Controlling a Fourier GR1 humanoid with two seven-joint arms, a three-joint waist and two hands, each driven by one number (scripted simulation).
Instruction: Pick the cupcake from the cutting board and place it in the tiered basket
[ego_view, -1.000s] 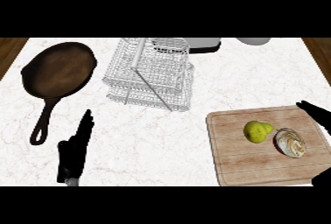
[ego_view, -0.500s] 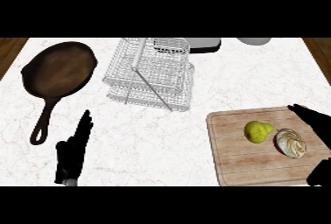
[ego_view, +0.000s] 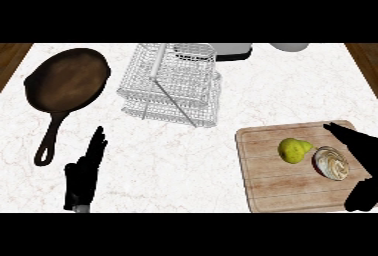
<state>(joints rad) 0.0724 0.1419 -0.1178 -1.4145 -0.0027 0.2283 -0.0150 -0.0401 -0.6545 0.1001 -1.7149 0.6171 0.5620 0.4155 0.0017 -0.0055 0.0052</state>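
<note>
Cupcake (ego_view: 331, 163): you saw it lying on the cutting board (ego_view: 277, 189), near the right edge, just beside a yellow-green pear (ego_view: 294, 150). It seemed tilted on its side, so its swirled top faced you; the right side of it was not covered by the black hand.
Right hand (ego_view: 360, 150): it was at the right side of the cutting board, to the right of the cupcake. The fingers were stretched out and apart, not closed around anything. You could not tell if they touched the cupcake, because the hand was only a dark shape and the picture's edge cut it off.
Left hand (ego_view: 86, 171): it rested on the counter (ego_view: 170, 160) at the lower left, fingers straight and together, pointing away from you, holding nothing.
Tiered basket (ego_view: 171, 85): white wire, at the top centre, well apart from the board. Its levels overlapped in the steep view, so you could hardly separate them.
Skillet (ego_view: 65, 90): dark, at the upper left, handle pointing toward the left hand.
Top edge: a white object and a grey one were cut off there; what they were was not clear.
</note>
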